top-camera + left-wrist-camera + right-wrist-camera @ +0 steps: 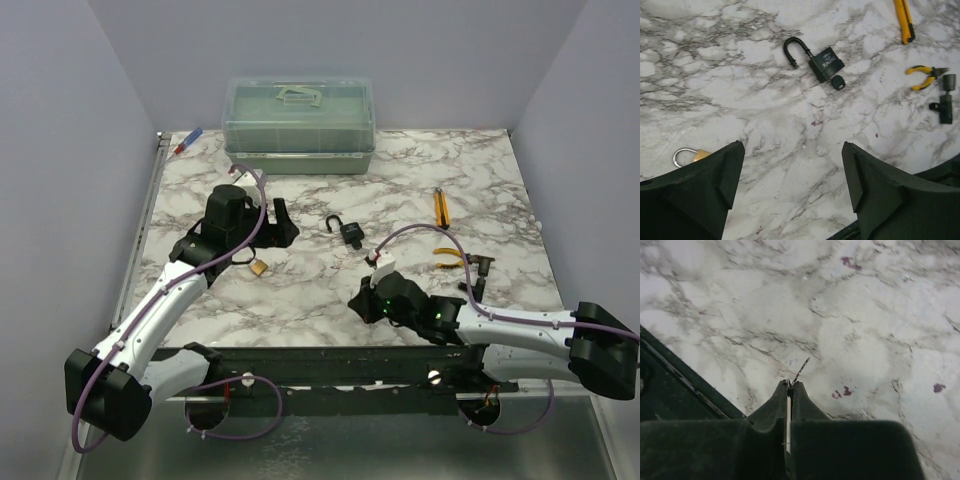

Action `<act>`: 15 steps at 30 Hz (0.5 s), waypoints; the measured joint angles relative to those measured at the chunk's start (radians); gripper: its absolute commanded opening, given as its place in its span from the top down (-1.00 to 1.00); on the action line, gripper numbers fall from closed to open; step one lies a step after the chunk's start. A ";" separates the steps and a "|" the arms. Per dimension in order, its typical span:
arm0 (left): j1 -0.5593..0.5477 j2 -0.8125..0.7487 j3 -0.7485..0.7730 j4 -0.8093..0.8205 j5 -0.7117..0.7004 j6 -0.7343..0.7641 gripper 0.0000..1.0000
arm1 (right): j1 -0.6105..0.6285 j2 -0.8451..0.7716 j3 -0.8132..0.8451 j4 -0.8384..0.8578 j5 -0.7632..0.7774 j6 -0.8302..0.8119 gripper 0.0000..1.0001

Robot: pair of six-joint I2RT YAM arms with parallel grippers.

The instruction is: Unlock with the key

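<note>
My right gripper (360, 300) (790, 384) is shut near the table's front middle. A thin metal blade, the key (801, 370), pokes out of its tips; the head is hidden between the fingers. The black padlock (350, 232) (826, 65) lies mid-table with its shackle swung open and a second small black key head (838, 83) at its base. A small brass padlock (258, 267) (690, 156) lies left of it. My left gripper (285, 222) (792, 145) hovers open between the two padlocks, holding nothing.
A green lidded box (300, 125) stands at the back. To the right lie a yellow cutter (439, 205) (904, 20), yellow-handled pliers (450, 258) (922, 77) and a small black part (482, 270) (945, 105). A red-and-blue pen (187, 140) lies at the back left.
</note>
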State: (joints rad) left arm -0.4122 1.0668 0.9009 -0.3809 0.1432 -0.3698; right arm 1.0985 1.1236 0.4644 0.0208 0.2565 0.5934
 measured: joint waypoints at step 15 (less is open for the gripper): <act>0.001 -0.011 -0.039 0.171 0.618 -0.051 -0.19 | 0.000 -0.045 -0.013 0.452 -0.187 -0.330 0.99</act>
State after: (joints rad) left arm -0.4114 1.0557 0.8623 -0.2100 0.7616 -0.4210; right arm 1.0985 1.0786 0.4515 0.4732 0.0700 0.2630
